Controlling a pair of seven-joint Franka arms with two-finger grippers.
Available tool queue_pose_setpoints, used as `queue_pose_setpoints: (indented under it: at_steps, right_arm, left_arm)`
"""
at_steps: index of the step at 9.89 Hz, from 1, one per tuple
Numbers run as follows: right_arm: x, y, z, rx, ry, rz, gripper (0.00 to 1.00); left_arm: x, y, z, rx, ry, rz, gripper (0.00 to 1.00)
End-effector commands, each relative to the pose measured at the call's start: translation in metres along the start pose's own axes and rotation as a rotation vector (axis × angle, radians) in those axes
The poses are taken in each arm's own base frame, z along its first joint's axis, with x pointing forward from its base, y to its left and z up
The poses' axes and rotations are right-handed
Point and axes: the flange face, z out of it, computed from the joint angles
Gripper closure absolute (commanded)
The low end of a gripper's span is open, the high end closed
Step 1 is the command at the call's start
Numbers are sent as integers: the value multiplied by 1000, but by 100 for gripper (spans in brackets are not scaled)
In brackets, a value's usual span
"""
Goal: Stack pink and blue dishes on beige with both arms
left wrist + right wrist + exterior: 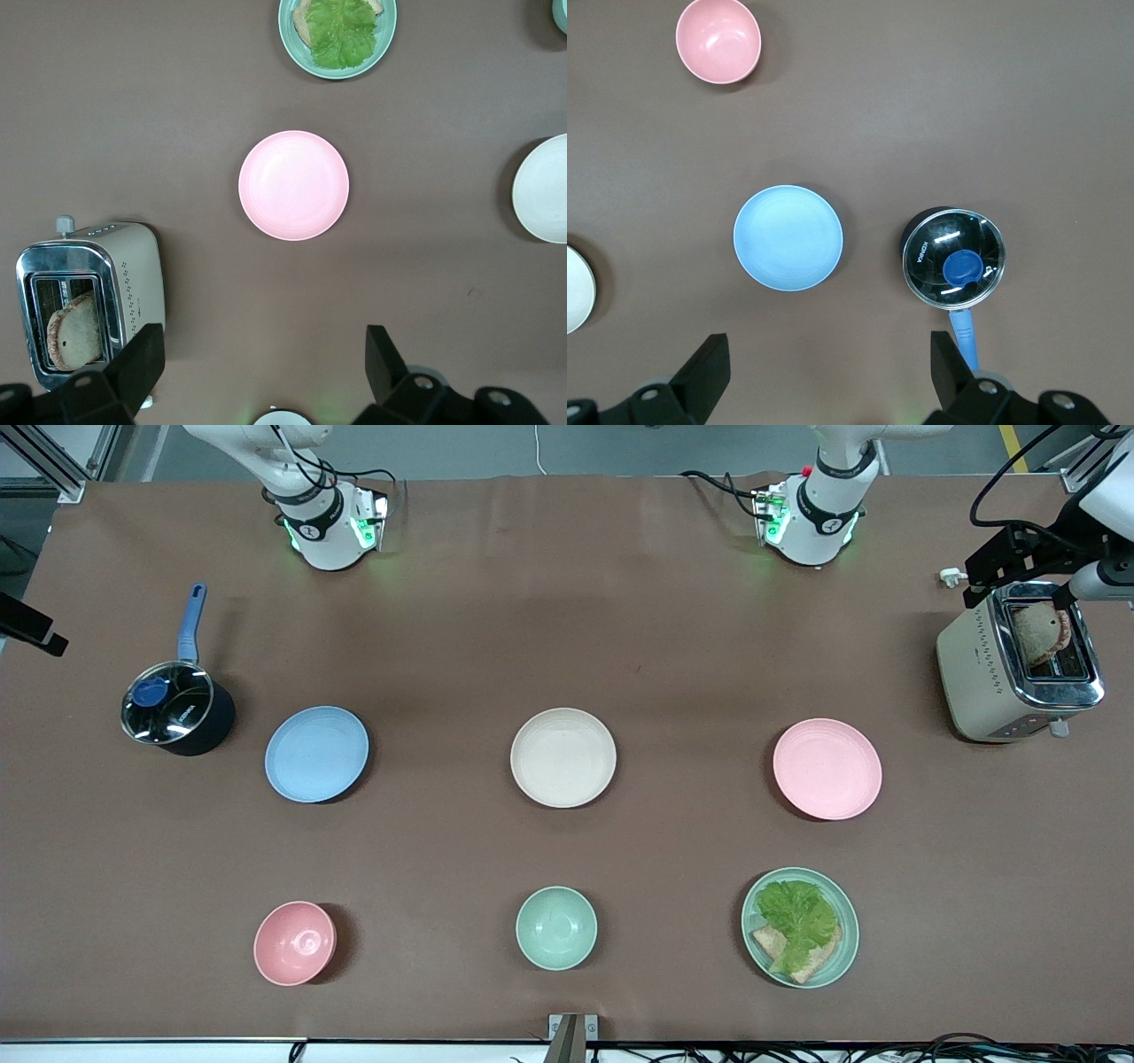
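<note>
Three equal plates lie in a row across the middle of the table. The pale blue plate is toward the right arm's end, the beige plate is in the centre, and the pale pink plate is toward the left arm's end. My left gripper hangs high over the bare table between its base and the pink plate, open and holding nothing. My right gripper hangs just as high between its base and the blue plate, open and holding nothing.
A lidded black pot with a blue handle stands beside the blue plate. A toaster holding bread stands near the pink plate. Nearer the front camera lie a pink bowl, a mint bowl and a mint plate with lettuce and bread.
</note>
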Motion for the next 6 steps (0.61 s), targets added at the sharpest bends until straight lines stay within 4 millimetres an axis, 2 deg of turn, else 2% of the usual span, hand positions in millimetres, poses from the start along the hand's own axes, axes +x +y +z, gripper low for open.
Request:
queue_pose_setpoints:
  at_steps: [1,2,4,6]
  right_arm:
    - [-2,-2,0,15,-5,3,0]
    - [-2,-2,0,15,-5,5,0]
    - [-1,1,0,17,-5,11,0]
    - [1,3,2,15,-5,10,0]
  left_arm:
    - [4,-2,10,5,-35,6,0]
    - [5,-4,8,5,-31,3,0]
    - [23,-7,30,4,-71,4,0]
    - [46,-32,93,-25,-151,12,0]
